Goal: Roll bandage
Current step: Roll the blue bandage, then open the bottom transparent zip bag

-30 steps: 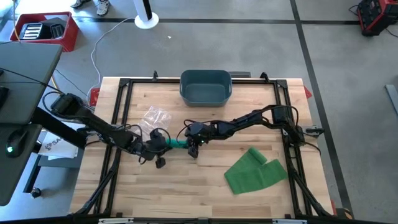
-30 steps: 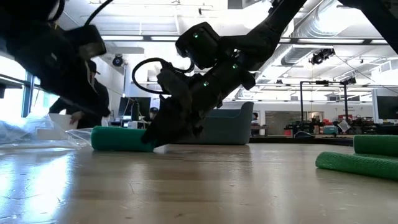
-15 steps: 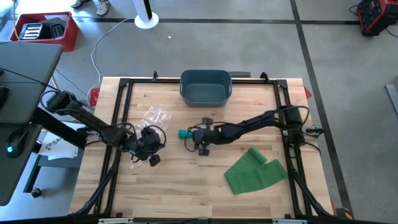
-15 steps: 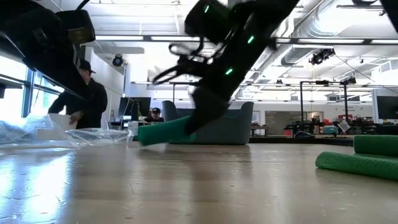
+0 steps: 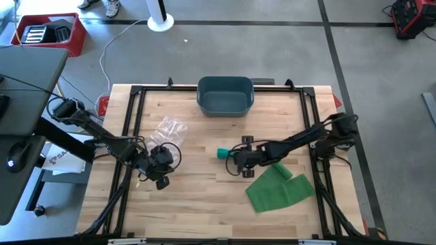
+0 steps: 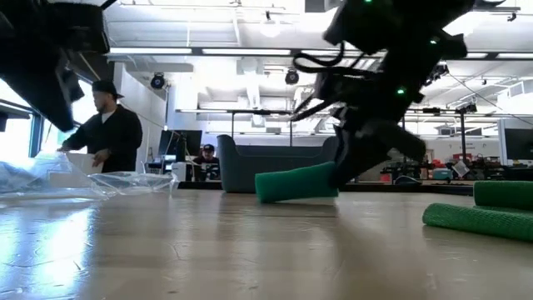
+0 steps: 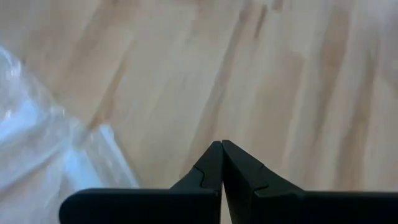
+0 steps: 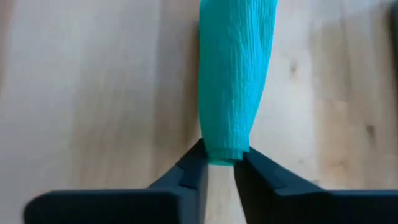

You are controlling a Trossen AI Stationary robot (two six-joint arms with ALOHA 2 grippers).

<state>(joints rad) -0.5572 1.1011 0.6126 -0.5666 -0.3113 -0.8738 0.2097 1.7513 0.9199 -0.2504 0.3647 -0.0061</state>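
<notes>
R gripper point(image 8: 222, 163) pinched rolled teal bandage point(image 8: 234, 74) by one end.
L gripper point(image 7: 222, 163) shut, empty; bandage's far end cut off in wrist view.

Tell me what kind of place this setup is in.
Probably a robotics lab or open workshop. The wooden table sits in a black frame on a bare concrete floor; the low view shows exposed ceiling ducts, equipment racks behind, and a person working at a bench.

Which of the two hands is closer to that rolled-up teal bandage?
Right. The right hand pinches one end of the teal bandage roll; the left hand, shut and empty, sits apart by the plastic wrapper.
</notes>
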